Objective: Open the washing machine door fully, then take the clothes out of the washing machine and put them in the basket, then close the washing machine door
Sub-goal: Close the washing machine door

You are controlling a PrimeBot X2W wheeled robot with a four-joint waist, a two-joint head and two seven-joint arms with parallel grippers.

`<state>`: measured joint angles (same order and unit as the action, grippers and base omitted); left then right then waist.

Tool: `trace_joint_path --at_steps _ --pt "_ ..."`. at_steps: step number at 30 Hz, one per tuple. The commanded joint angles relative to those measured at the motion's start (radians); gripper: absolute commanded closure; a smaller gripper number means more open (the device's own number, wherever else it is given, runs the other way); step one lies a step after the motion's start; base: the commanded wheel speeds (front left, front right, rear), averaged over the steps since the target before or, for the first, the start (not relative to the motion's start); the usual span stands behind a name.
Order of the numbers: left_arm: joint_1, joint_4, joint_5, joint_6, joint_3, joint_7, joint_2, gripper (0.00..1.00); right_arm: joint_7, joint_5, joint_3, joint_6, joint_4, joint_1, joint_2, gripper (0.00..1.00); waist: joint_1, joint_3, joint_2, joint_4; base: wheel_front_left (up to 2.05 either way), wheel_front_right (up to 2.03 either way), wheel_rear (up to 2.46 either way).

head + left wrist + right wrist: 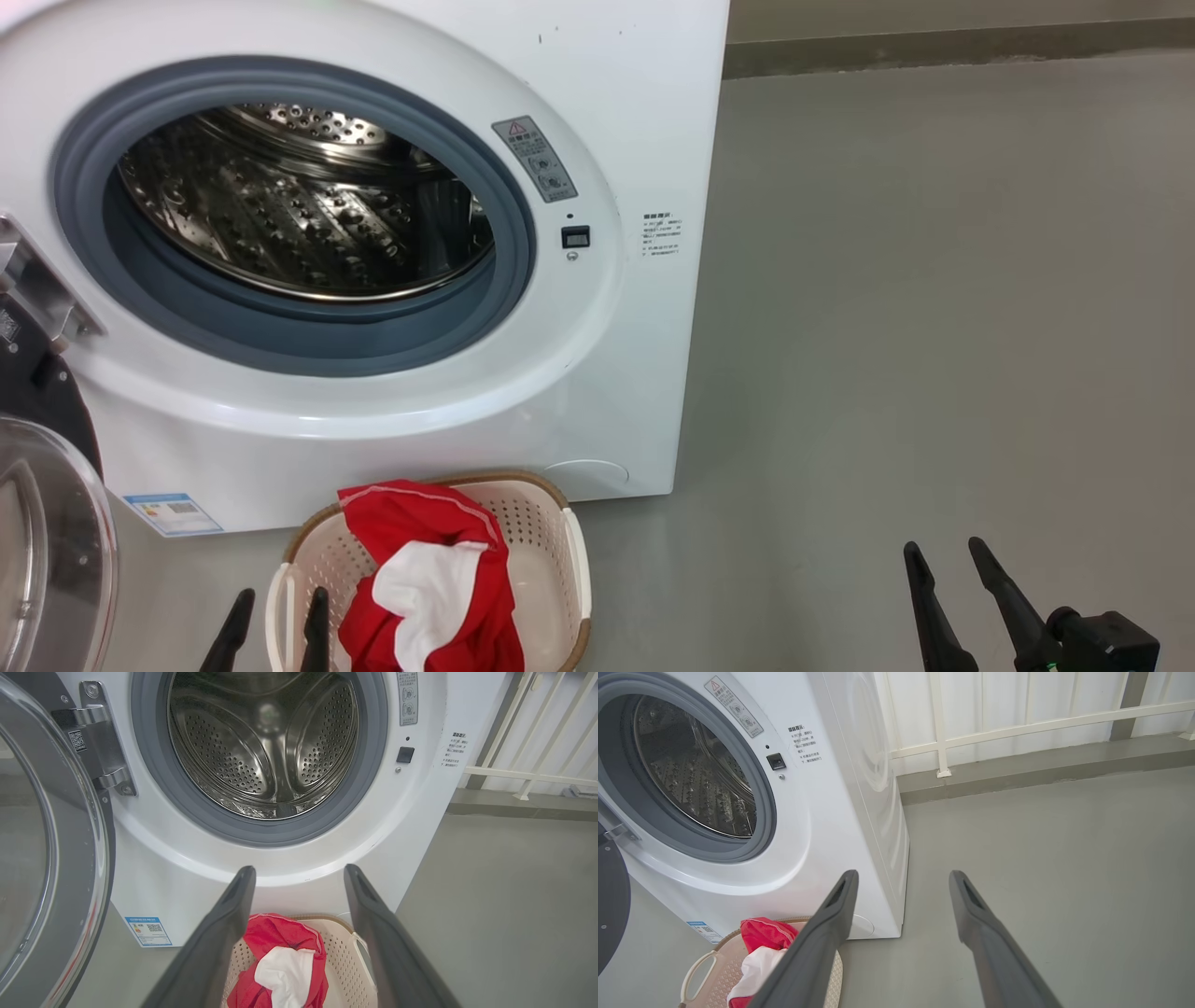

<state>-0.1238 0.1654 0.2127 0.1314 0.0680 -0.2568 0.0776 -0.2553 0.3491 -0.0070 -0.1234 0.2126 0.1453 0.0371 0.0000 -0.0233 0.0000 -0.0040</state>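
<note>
The washing machine [597,392] stands with its door [51,532] swung wide to the left, glass bowl facing me. Its steel drum [266,746] shows bare metal. The cream basket [551,537] sits on the floor against the machine's front, and the red and white clothes [420,551] lie heaped in it, draping over the back edge. My left gripper [278,602] hovers open at the basket's near left side, with nothing between its fingers; in the left wrist view it [300,870] points at the machine above the clothes [280,956]. My right gripper [943,549] is open over bare floor, right of the basket.
Grey floor [934,327] stretches to the right of the machine. A raised kerb [1041,770] and a white railing [1017,725] run along the back wall. The open door [60,868] takes up the space left of the basket [343,952].
</note>
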Motion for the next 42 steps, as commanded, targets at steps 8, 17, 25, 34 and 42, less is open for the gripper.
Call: trace_joint_path --at_steps 8,17,25,34,42 --pt "0.024 -0.027 -0.008 -0.001 0.022 -0.005 0.008 0.0 -0.006 -0.015 0.026 -0.007 -0.028 -0.014 0.013 0.0 0.0 -0.012 0.0 0.006 -1.06 1.06 0.0" --pt "0.032 -0.026 -0.004 -0.001 0.019 -0.005 0.007 0.0 -0.006 -0.018 0.021 -0.007 -0.028 -0.016 0.013 0.0 0.0 -0.018 0.0 0.014 -1.29 1.29 0.0" --pt "0.042 -0.021 0.002 -0.001 0.012 -0.005 0.009 0.0 -0.006 -0.015 0.026 -0.007 -0.025 -0.023 0.013 0.0 0.0 -0.021 0.0 0.019 -0.57 0.56 0.01" --pt "0.043 -0.015 -0.004 -0.001 0.014 -0.005 0.009 0.0 -0.006 -0.015 0.026 -0.007 -0.026 -0.018 0.013 0.0 0.0 -0.011 0.0 0.025 0.0 0.0 0.0" --pt "0.042 0.006 -0.007 -0.001 0.025 -0.005 -0.009 0.0 -0.006 -0.014 0.048 -0.007 -0.019 -0.018 0.013 0.0 0.0 0.006 0.0 0.081 0.0 0.0 0.0"
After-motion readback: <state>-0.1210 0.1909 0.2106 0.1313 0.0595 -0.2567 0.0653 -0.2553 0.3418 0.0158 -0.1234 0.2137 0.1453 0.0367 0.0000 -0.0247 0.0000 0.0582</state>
